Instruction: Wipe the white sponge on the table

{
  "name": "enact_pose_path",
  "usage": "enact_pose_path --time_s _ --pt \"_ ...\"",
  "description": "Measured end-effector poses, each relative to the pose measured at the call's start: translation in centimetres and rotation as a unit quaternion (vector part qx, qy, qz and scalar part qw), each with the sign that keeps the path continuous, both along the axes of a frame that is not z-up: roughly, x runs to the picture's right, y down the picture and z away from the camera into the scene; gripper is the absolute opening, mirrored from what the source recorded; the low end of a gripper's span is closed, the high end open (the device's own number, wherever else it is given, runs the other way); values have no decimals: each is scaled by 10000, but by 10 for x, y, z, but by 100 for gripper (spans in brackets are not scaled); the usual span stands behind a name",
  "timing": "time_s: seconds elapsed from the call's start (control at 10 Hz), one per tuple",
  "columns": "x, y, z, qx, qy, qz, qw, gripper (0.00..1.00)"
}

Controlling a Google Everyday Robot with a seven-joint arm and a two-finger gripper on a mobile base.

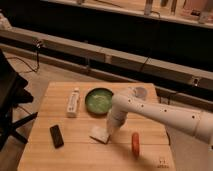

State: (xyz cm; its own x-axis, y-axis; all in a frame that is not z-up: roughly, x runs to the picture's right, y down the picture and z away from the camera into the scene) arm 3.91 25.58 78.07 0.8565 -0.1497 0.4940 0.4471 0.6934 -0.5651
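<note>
Your robot's white arm (160,111) reaches in from the right, and its hand (111,129) points down onto the white sponge (99,134). The sponge is a small, pale, soft-looking block lying flat near the middle of the light wooden plank counter (75,155). Around it on the counter you have a green bowl (99,100) behind, a white tube (73,102) to the left, a black slab (56,136) nearer left, and an orange object (135,143) to the right.
</note>
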Motion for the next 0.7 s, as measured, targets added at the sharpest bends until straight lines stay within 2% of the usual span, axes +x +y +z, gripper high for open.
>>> enact_pose_path --time_s 0.2,0.4,0.7 --pt "-22 7 0 -36 -140 -159 9998 0" --pt "-53 7 9 -145 -347 -480 9981 0" --pt "-74 -9 26 -209 -540 -822 9949 0"
